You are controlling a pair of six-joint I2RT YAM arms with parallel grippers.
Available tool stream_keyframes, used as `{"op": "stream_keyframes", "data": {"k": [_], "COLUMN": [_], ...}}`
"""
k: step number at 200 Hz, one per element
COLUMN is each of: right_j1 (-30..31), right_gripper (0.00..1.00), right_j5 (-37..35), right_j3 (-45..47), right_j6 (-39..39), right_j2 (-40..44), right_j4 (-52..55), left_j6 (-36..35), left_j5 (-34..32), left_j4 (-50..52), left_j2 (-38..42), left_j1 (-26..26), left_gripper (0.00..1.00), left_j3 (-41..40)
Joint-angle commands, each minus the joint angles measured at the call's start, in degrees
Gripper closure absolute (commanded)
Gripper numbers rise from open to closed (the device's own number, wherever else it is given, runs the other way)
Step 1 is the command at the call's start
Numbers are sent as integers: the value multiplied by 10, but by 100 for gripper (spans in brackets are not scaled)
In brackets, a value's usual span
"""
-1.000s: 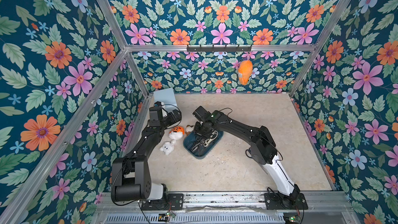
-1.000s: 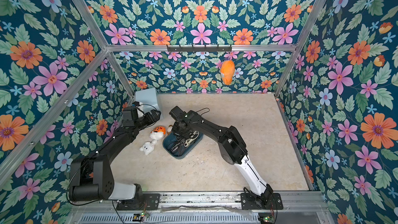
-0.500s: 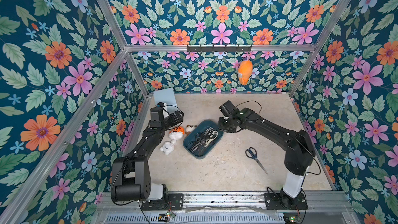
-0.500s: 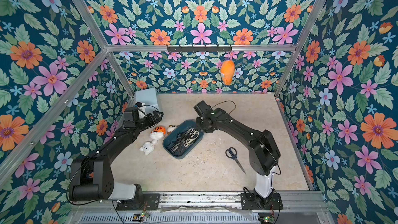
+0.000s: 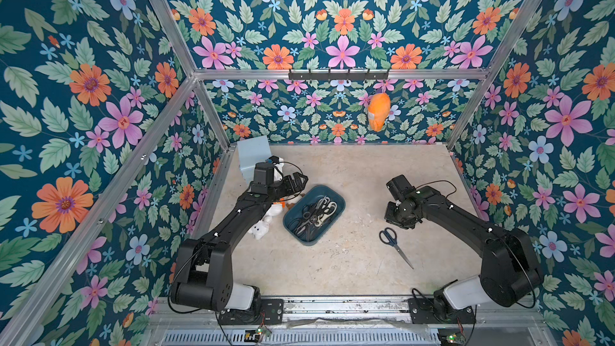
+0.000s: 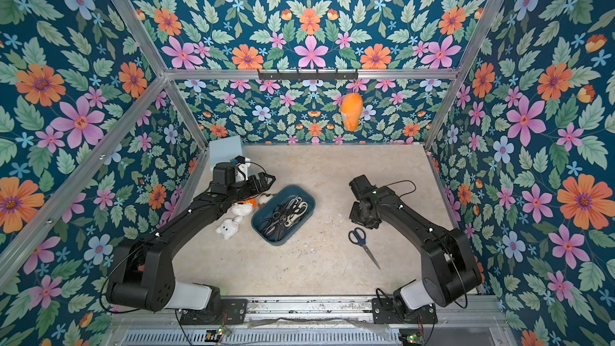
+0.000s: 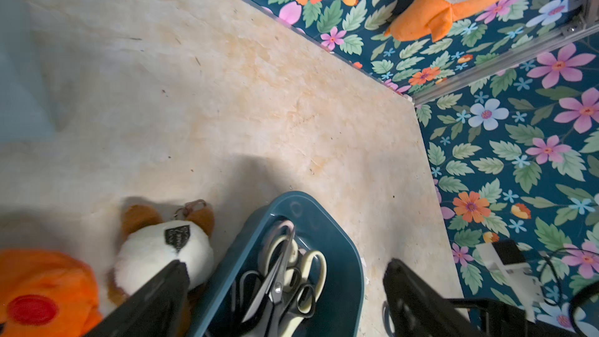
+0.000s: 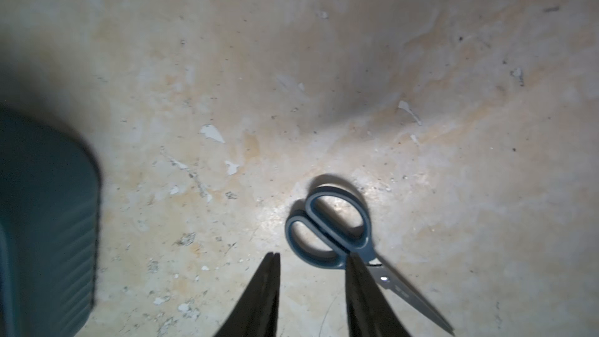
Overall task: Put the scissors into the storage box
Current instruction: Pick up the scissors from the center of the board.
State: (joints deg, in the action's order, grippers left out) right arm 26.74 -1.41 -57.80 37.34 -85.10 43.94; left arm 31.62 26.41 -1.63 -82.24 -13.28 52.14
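Blue-handled scissors [image 5: 394, 244] are the one pr not in yet. They lie flat on the tabletop [image 5: 349, 168], well apart from the storage box [image 5: 319, 188] on its right-arm side. Blades shut, tips aimed away from the box toward the arm bases.

Inside the box I see the piled scissors [image 5: 312, 213], black handles crossed w/ cream and whitish ones. They overlap too much for me to count.

My right gripper [image 5: 399, 219] hangs by the loose pr's handles, about as far from the box as they are. On the R wrist cam its fingers [image 8: 363, 286] stand parted w/ nothing btw them. One finger overlaps the blue handle edge in that view, and I can't tell if it touches.

My left gripper [image 7: 287, 263] sits at the box's far end on the left-arm side, spread wide and empty. On the L wrist cam one finger shows over a brown-and-white plush [image 7: 162, 248] and the other past the box's opposite rim.

That plush, an orange plush [image 7: 45, 290] and a white plush [image 5: 259, 228] lie just beside the box on its left-arm side. Further that way, in the back corner, stands a pale blue block [image 5: 253, 156]. Well beyond the box an orange hanging toy [image 5: 378, 113] dangles from the hook rail [image 5: 337, 74] on the back wall
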Motion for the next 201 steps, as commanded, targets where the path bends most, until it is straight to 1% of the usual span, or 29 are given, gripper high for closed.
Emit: {"op": "stream_keyframes", "data": {"k": [1, 33, 54, 84, 157, 168, 172, 201], "right_j1": [-3, -3, -5, -7, -13, -16, -18, -25], "right_gripper": [64, 65, 66, 66, 67, 67, 67, 69], "right_j5": [-6, -41, -59, -42, -42, -37, -33, 0], "right_j3": [0, -3, 6, 23, 47, 54, 57, 77], "right_j6": [-24, -41, -47, -50, -60, -62, -61, -55], "right_j2": [-14, -41, -51, -63, -94, -94, -112, -129], "right_j4": [-8, 1, 8, -11, -47, -56, -61, -90], "left_j6": [24, 31, 33, 32, 26, 26, 26, 25], "left_j5": [-12, -13, -20, -24, -33, -34, -34, -35], "left_j4": [-7, -5, -2, 3, 14, 13, 13, 13], "left_j2": [-12, -17, -15, -17, -18, -17, -17, -15], "left_j1": [-11, -31, -34, -36, -39, -39, -39, -39], "left_gripper": [1, 1, 1, 1, 1, 1, 1, 1], "left_j3": [13, 18, 12, 11, 19, 18, 18, 17]}}
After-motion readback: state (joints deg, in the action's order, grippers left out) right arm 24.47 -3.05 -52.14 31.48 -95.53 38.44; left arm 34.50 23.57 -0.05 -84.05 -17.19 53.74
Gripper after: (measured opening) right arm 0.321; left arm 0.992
